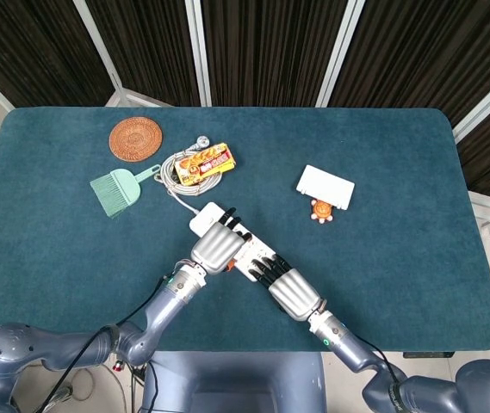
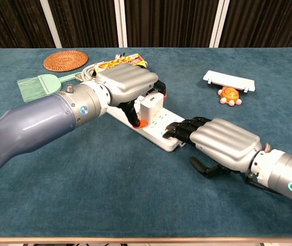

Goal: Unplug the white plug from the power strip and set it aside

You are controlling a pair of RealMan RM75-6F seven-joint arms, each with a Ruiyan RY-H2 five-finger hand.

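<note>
The white power strip [image 2: 158,131] lies slantwise in the middle of the table, and its far end [image 1: 203,220] shows beyond my left hand. My left hand [image 2: 127,85] [image 1: 217,247] reaches over the strip and grips the white plug [image 2: 150,105] from above. The plug is tilted and stands a little higher than the strip's top face. An orange part [image 2: 142,123] shows at its base. My right hand [image 2: 222,144] [image 1: 292,292] lies palm down with its fingertips [image 2: 175,132] pressing on the strip's near end. In the head view the plug is hidden under my left hand.
The strip's coiled cable [image 1: 172,175] lies behind it with a snack packet [image 1: 203,162] on top. A woven coaster [image 1: 135,138] and a green brush [image 1: 117,189] sit at the back left. A white lid [image 1: 325,186] and an orange turtle toy [image 1: 321,210] lie to the right.
</note>
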